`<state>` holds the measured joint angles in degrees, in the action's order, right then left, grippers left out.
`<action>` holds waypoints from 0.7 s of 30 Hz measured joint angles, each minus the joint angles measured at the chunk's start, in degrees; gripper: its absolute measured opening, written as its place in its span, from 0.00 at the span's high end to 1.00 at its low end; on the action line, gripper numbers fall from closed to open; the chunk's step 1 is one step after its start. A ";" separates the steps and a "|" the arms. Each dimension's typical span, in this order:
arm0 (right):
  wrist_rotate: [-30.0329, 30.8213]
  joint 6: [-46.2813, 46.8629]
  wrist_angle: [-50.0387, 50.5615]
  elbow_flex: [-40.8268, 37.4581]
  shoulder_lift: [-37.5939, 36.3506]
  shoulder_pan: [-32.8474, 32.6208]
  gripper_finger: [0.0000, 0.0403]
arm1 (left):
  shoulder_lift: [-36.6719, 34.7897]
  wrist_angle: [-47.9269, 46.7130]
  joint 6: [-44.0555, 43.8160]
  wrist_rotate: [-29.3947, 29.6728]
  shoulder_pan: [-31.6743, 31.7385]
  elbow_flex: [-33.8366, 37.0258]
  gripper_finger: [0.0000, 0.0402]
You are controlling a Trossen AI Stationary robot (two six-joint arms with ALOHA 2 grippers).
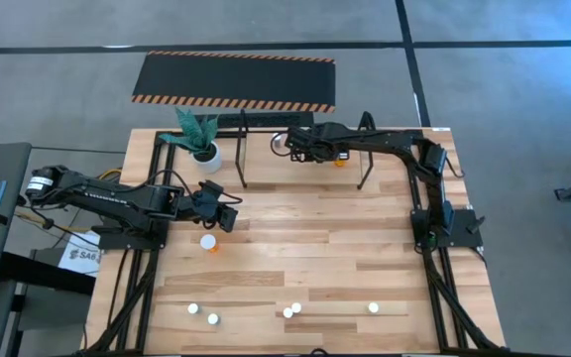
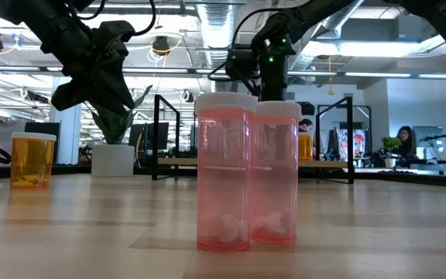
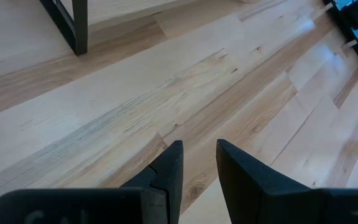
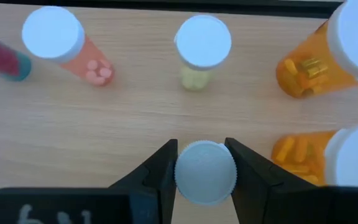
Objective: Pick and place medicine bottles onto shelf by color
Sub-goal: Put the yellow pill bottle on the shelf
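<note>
The surface (image 1: 305, 233) is a light wooden butcher-block top on a black frame, standing on a grey floor. Beyond its far edge, at the top centre of the high view, lies a black mat (image 1: 234, 81) with striped orange edges. A white pot with a green plant (image 1: 202, 141) sits at the upper left of the surface, beside the shelf (image 1: 303, 124), a low frame of thin black tubes along the far edge. The low view looks into a big open room with ceiling lights, ducts and desks; a person (image 2: 403, 144) sits at the far right.

The right gripper (image 4: 204, 171) is at the shelf, upper centre of the high view. Its jaws are part open around the white cap of a bottle (image 4: 204, 172), a finger (image 4: 160, 177) to each side. Around it in the right wrist view stand a pink bottle (image 4: 64, 42), a pale yellow-green bottle (image 4: 201, 50) and two orange bottles (image 4: 328, 53).

The left gripper (image 3: 199, 163) hangs over bare wood at the left middle of the high view, jaws nearly together with a narrow gap, holding nothing. An orange bottle (image 1: 208, 242) stands just below it there.

More white-capped bottles (image 1: 290, 310) are scattered along the bottom edge of the surface. Two pink ones (image 2: 246, 174) stand touching in the centre of the low view.
</note>
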<state>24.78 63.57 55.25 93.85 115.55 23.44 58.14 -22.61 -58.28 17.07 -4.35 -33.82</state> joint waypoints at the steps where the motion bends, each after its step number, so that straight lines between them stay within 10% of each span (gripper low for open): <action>1: 0.04 0.00 -0.37 -0.35 0.00 0.00 0.64 | 0.00 0.00 0.00 0.01 -0.01 0.00 0.79; 21: 0.34 -0.88 -3.55 -1.71 -0.02 0.00 0.64 | -0.01 0.00 0.00 0.00 0.01 0.00 0.79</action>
<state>25.12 62.69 51.70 92.14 115.52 23.44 58.13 -22.61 -58.28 17.06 -4.34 -33.82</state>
